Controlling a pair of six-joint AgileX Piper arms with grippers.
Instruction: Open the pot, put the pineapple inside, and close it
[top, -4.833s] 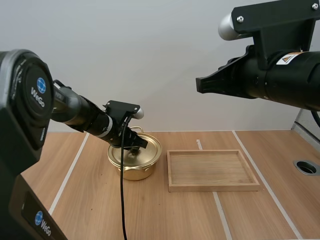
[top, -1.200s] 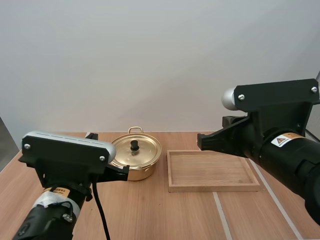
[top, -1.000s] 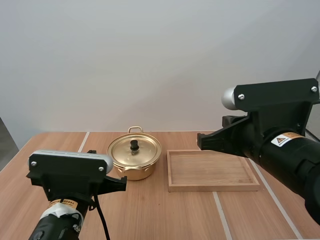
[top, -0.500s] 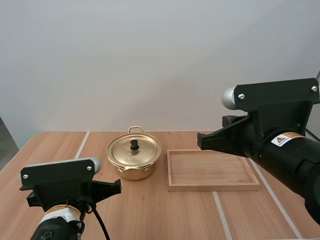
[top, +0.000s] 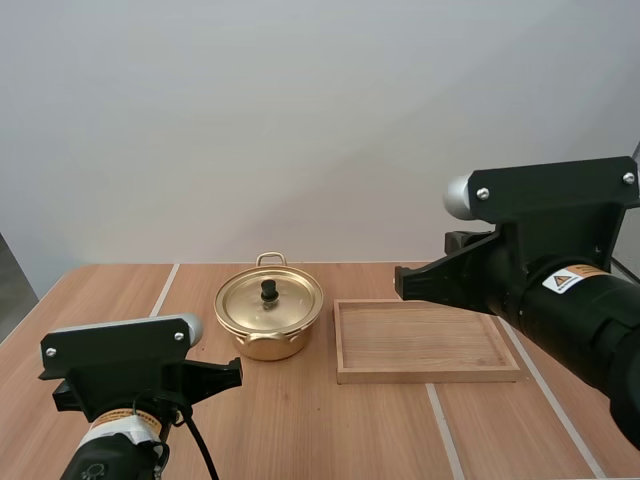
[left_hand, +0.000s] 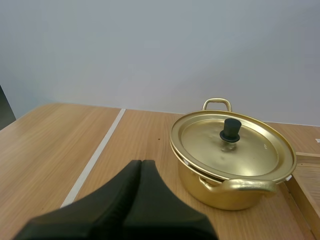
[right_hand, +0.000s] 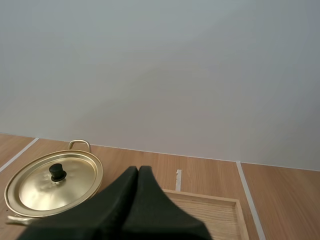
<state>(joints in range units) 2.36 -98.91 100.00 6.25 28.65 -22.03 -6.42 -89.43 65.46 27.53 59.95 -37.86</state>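
On the table (top: 330, 425): a gold pot (top: 268, 322) was set left of centre, with its lid (left_hand: 229, 143) seated flat on the rim and a black knob (left_hand: 230, 129) upright at the lid's middle.
Pot edges: the far handle (left_hand: 217, 103) was turned toward the wall and the near handle (left_hand: 240, 185) toward the arms; the lid's rim was seen to overhang the body slightly.
Tray (top: 420, 340): a shallow wooden one was laid just right of the pot, parted from it by a narrow gap, its long sides parallel to the table's far edge.
Left gripper (left_hand: 141, 165): it was held low over the near left of the table, pointed to the left of the pot and well short of it; its fingers were pressed together as one dark wedge, with nothing between them.
Right gripper (right_hand: 138, 171): it was held higher on the right side, with the tray below and ahead of it and the pot off to its left; its fingers were likewise closed together on nothing.
Open room: bare wood was left between the left gripper and the pot, in front of the tray, and along the table's left side.
Surface: light wood grain was crossed by pale strips (top: 163, 290) running front to back.
Room: a plain pale wall (top: 300, 120) was seen behind the table's far edge.
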